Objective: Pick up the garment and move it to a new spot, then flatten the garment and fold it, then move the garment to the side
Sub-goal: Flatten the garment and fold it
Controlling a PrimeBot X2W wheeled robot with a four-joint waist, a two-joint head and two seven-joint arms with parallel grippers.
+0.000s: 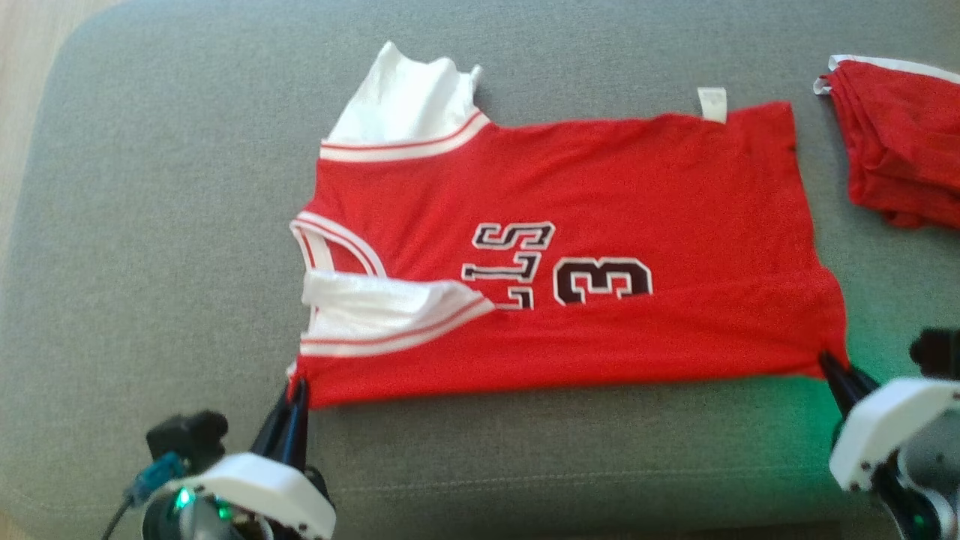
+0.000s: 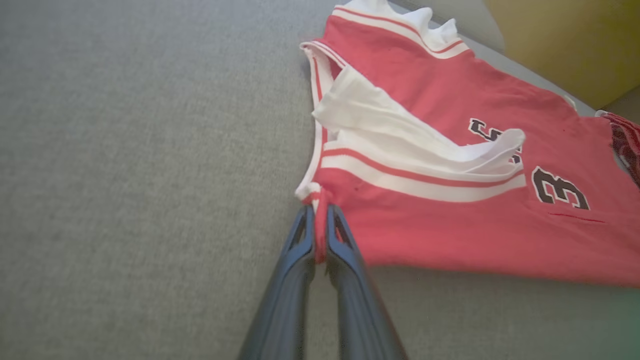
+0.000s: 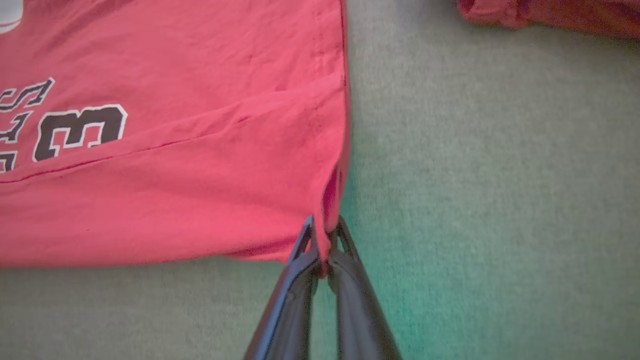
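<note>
Looks like we're in the flatten-and-fold part here. The garment (image 1: 600,187), a red jersey with white sleeves, is spread on the grey cushion (image 1: 150,225). It stretches away from both claws, and its near edge runs straight between them.

The left claw (image 1: 296,390) is pressed together on the near shoulder corner, with red cloth pinched between its fingers. The right claw (image 1: 829,364) is doing the same on the near hem corner, nipped tight on the fabric. Just beyond the left claw, one white sleeve (image 1: 390,307) is already flopped in over the chest. The other sleeve (image 1: 409,97) pokes out past the far edge. A second red bundle (image 1: 900,150) sits well beyond the right claw, off to its outer side.

My guess for the next move: open both claws and let go of the corners, leaving the jersey spread out. There's a long folded-over edge by the right claw, so a bit of tension first wouldn't hurt.
</note>
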